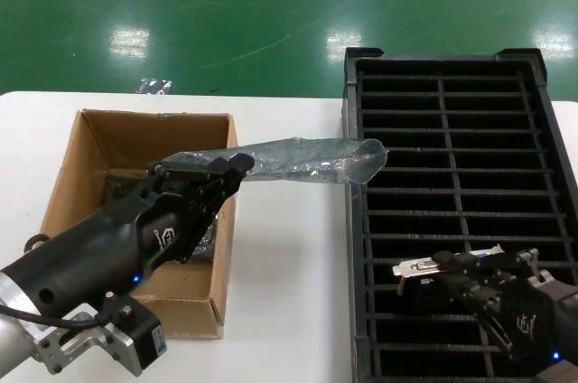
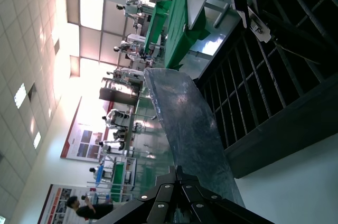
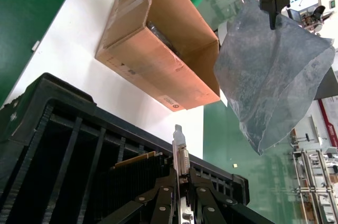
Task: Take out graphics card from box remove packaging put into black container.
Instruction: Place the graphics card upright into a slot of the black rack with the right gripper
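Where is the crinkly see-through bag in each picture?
Head view: the bag hangs in the air between the box and the black tray, pinched by the left pincer.
Left wrist view: the bag stretches away from the pincer, toward the tray.
Right wrist view: the bag dangles from the far pincer, beside the box.
Shared landmark: the black tray, seen in all three.
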Controlling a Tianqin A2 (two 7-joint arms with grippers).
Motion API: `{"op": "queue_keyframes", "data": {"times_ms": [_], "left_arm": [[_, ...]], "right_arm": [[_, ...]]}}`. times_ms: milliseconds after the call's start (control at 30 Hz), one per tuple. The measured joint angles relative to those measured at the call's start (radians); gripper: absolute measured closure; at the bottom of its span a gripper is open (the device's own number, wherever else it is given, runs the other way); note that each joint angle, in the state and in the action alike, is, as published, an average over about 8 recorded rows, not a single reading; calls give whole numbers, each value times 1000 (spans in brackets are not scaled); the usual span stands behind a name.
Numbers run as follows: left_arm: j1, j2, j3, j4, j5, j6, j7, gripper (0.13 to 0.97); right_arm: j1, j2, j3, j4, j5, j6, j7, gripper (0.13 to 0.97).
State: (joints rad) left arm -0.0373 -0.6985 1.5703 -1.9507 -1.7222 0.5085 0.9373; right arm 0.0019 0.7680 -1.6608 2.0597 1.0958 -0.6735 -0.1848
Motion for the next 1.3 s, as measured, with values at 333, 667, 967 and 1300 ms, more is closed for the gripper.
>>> {"op": "queue_keyframes", "data": {"times_ms": [333,667,967,1300], "left_arm": [[0,0,0,0,0,0,0,959],[0,0,0,0,0,0,0,959],[0,0,0,0,0,0,0,959],[0,0,0,0,0,0,0,959]], "right_arm": [[11,-40,17,0,-98,-48,73,924],[6,-44,22,0,-120,-76,102,924],[-11,-2,38,-1,-63,-71,83,924],[19,18,45,0,-21,-82,97,924]]}}
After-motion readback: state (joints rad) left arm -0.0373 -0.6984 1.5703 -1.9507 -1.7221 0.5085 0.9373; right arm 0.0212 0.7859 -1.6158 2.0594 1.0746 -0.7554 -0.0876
